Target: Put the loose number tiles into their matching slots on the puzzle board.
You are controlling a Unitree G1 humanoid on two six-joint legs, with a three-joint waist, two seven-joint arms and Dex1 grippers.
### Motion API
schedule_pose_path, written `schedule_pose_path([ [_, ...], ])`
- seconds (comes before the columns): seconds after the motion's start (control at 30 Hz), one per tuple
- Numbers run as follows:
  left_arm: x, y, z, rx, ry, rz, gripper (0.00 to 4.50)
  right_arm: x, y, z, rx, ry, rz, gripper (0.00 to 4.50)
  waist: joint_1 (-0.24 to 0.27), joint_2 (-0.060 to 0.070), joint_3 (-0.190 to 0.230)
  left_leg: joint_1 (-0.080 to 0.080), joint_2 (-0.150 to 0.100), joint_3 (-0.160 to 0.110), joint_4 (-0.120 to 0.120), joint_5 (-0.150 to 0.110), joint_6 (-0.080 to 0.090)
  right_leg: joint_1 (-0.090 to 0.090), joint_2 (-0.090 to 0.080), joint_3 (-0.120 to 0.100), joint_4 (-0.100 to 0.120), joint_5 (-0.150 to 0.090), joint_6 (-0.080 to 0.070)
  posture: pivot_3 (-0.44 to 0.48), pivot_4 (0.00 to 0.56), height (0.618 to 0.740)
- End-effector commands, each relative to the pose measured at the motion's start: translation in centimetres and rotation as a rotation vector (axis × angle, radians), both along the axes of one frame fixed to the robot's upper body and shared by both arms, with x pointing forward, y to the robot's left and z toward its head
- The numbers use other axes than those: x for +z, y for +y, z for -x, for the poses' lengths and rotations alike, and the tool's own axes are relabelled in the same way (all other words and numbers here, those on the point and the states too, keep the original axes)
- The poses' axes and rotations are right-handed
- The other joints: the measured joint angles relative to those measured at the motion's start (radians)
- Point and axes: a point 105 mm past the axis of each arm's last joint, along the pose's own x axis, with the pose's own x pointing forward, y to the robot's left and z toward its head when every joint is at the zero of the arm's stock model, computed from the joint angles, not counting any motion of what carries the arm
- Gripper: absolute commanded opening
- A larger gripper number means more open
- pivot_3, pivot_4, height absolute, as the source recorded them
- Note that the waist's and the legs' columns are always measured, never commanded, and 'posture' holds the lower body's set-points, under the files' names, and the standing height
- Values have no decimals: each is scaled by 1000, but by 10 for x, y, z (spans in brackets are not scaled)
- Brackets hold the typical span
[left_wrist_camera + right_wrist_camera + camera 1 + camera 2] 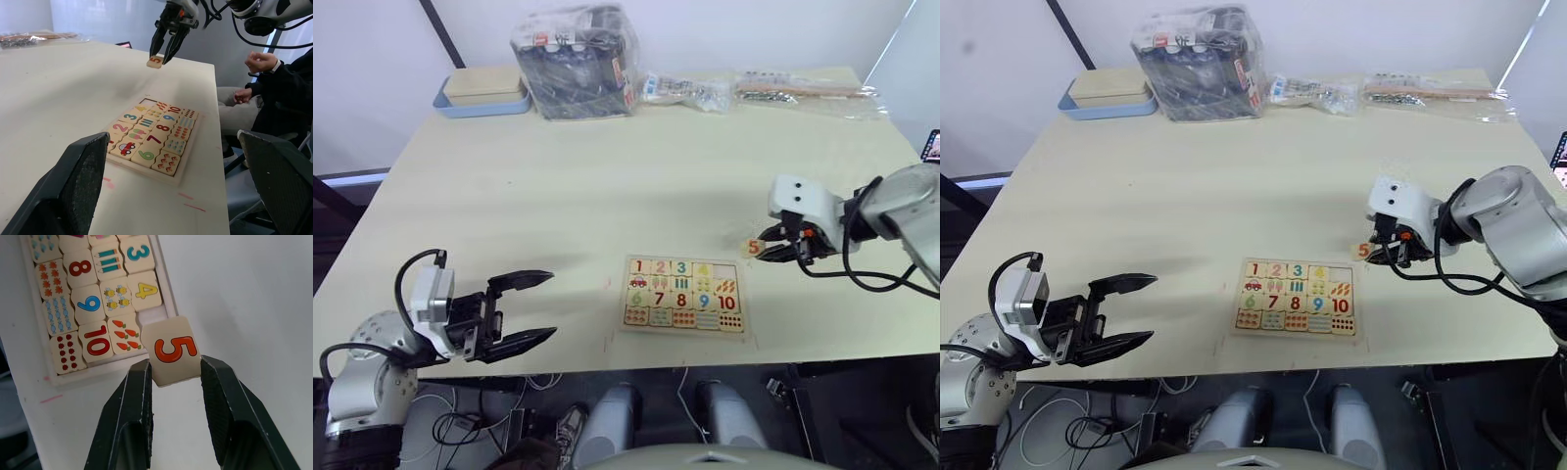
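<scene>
Right wrist view: my right gripper pinches the 5 tile by opposite edges just off the board's edge beside the empty corner slot (light, stiff, slick wood — edge grip suits), left gripper wide open, empty.

The puzzle board and the 5 tile are pale, smooth wood. The bench looks matt. The right hand has black, rough-textured fingers.

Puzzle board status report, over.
Right claw shut on the pale-wood tile with the orange 5, held beside the flat pale-wood puzzle board. Tiles 1 to 4 seated; one corner slot bare. Left claw open, empty. Nothing in the way.
</scene>
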Motion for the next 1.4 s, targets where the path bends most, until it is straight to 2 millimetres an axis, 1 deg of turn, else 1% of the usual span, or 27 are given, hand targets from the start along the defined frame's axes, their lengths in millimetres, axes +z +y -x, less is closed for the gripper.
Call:
schedule_pose_path([
  [0.03,7,1,2,5,-32,-8,4500,7,17,3,-2,-39,12,870,-2,0,0,0,0,0,0,0,0,0,0,0,0,0,0,0,150,740],
  [0.2,7,1,3,7,-31,-6,4500,-8,23,-5,-32,-63,62,870,0,-1,0,0,0,-1,-1,0,0,0,0,-1,0,0,0,0,150,740],
  [0.33,8,-1,2,7,-33,-4,4500,-18,27,-6,-21,-60,77,870,-1,-1,-1,-1,0,-1,0,0,0,0,0,-1,0,0,0,0,150,740],
  [0.67,8,-2,3,10,-32,-4,4500,-37,27,-13,-16,-45,110,870,-2,-1,-1,0,0,-1,0,0,0,0,1,-1,0,0,0,0,150,740],
  [0.97,7,-3,4,16,-30,-3,4500,-46,31,-12,0,-25,116,870,-2,-1,-1,0,0,-1,0,0,0,0,1,-1,0,0,0,0,150,740],
  [1.17,7,-5,4,15,-27,0,4500,-51,28,-13,-5,-17,128,870,-3,-1,0,0,0,-1,0,0,0,-1,1,-1,0,0,0,0,150,740],
  [1.4,6,-6,5,15,-23,4,4500,-53,29,-14,-7,-14,129,870,-3,-1,0,0,0,-1,0,0,0,0,1,-1,0,0,0,0,150,740],
])
